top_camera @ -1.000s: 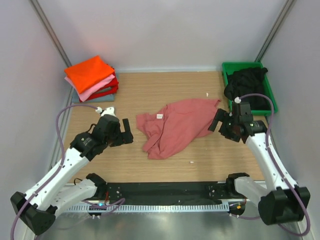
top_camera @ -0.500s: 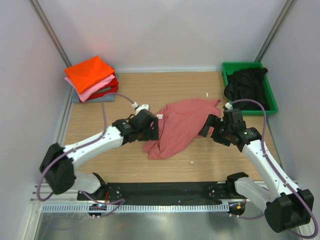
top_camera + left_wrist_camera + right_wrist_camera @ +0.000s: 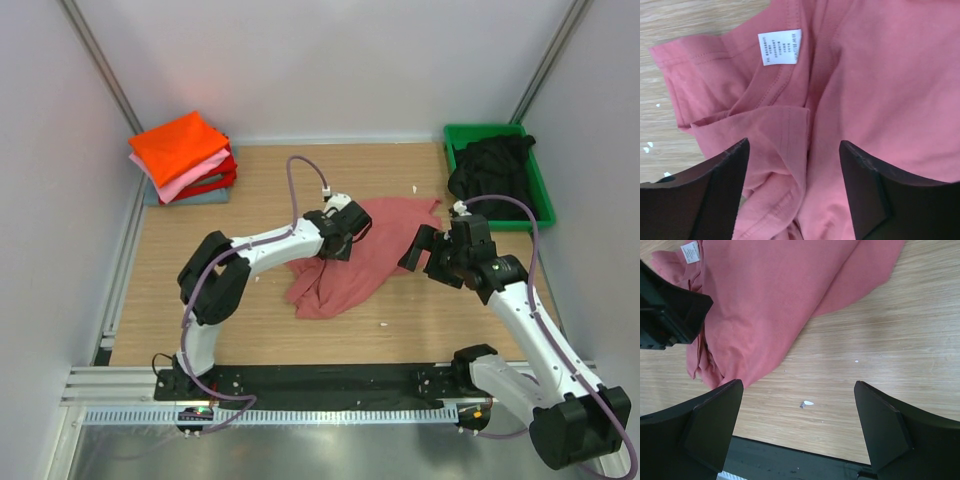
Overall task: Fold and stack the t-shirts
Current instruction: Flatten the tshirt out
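Wooden table (image 3: pixel 260 180) is carrying the salmon-red t-shirt (image 3: pixel 385 248) crumpled at its centre, left jaws hovering spread above its neck label (image 3: pixel 780 47), right jaws spread beside it, bunched folds probably risking a 2-layer pinch.

Top external: we look down from high behind arm bases, far off, whole surface (image 3: pixel 260 180) in frame.
Left wrist: we sit very close over salmon t-shirt (image 3: pixel 880 90), facing down past left end effector (image 3: pixel 792 150); white label (image 3: pixel 780 47) large in view.
Right wrist: we look down from farther back, past right end effector (image 3: pixel 798 387), onto shirt edge and bare wood.
All three views share shirt. Both wrist views share label. Right wrist view also catches left end effector at its left edge.
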Controlling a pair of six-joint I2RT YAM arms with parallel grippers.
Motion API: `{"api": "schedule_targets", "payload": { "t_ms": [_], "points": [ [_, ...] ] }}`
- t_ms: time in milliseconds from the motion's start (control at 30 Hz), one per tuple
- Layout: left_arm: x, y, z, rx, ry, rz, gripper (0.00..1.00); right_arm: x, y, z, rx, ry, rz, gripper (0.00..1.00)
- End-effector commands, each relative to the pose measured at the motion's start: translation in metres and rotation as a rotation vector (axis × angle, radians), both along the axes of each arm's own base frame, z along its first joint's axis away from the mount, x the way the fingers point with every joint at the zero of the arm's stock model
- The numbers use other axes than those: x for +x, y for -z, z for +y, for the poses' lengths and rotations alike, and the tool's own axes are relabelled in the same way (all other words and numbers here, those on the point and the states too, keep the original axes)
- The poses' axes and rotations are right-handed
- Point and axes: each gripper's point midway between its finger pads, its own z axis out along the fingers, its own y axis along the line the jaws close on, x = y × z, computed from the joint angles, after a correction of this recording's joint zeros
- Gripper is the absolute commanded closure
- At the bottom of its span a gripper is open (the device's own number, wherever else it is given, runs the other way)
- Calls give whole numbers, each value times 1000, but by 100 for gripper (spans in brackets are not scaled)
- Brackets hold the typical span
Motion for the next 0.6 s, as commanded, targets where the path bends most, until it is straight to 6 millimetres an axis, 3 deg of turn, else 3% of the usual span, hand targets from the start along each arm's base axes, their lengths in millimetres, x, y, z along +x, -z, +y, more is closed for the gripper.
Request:
{"api": "schedule_targets", "payload": {
  "t_ms": [0,100,200,233,333,467,500,567],
  "points": [
    [12,-9,14,128,-38,-59,28,4,-19,2,1,-26,-60,0],
    [17,-9,21,188,-70,-79,41,2,-18,2,-3,-30,-59,0],
    [19,-14,24,200,-82,-95,64,2,-16,1,-7,-31,-57,0],
    [19,-17,24,198,-83,-100,80,2,-15,1,-6,-30,-56,0],
    [17,-33,30,188,-93,-126,100,2,-13,1,-5,-29,-54,0],
    [10,-66,37,156,-81,-170,100,3,-12,2,-2,-24,-51,0],
    [8,-88,39,120,-70,-201,100,3,-11,2,-3,-23,-50,0],
    [2,-110,39,62,-40,-228,100,5,-14,2,-1,-20,-54,0]
  ]
}}
